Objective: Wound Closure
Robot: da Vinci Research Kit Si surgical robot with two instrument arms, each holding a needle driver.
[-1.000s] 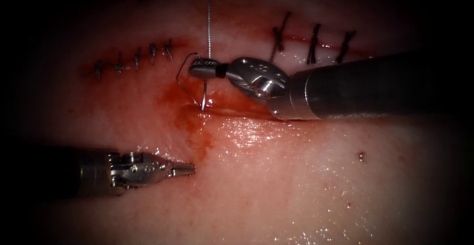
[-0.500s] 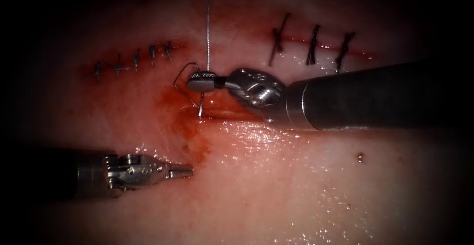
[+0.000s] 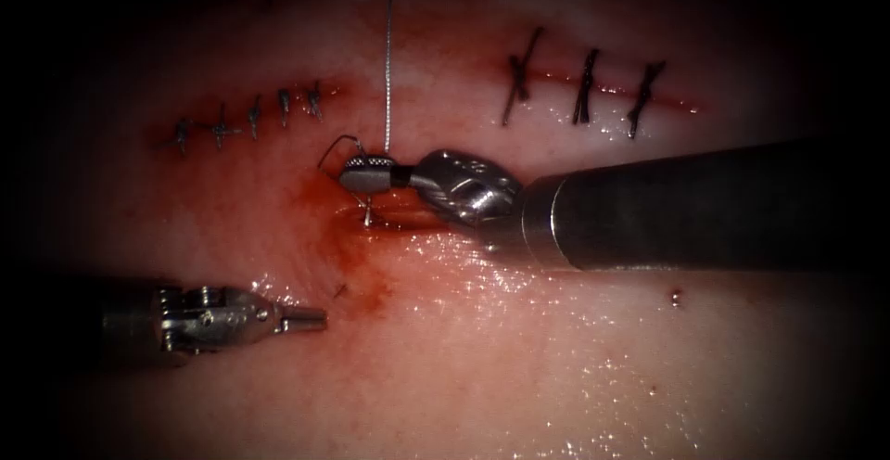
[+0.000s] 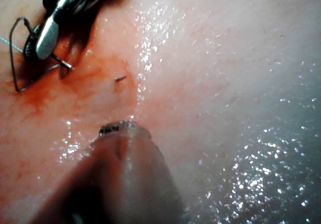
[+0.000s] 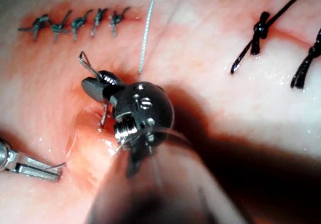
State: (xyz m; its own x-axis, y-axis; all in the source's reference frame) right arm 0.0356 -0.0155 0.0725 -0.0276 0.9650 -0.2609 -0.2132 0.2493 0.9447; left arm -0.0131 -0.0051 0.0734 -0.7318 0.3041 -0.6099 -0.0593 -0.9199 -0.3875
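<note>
1. Since a second ago the right tool has slid leftward and lower toward the cut, and less of the needle shows beneath its jaws; the left tool has backed off to the left.
2. Right now the right tool's jaws are clamped on the needle partway along its curve, which goes into the tissue at the open cut, with the tip already poking out of the skin below it.
3. From the jaws, thread runs straight up out of view, and a wire-like loop bends off their left side.
4. Down on the left the other tool holds nothing, its jaws closed together, hovering near the red fluid.
5. Dark stitches sit along the closed line at upper right, and smaller ones at upper left.
</note>
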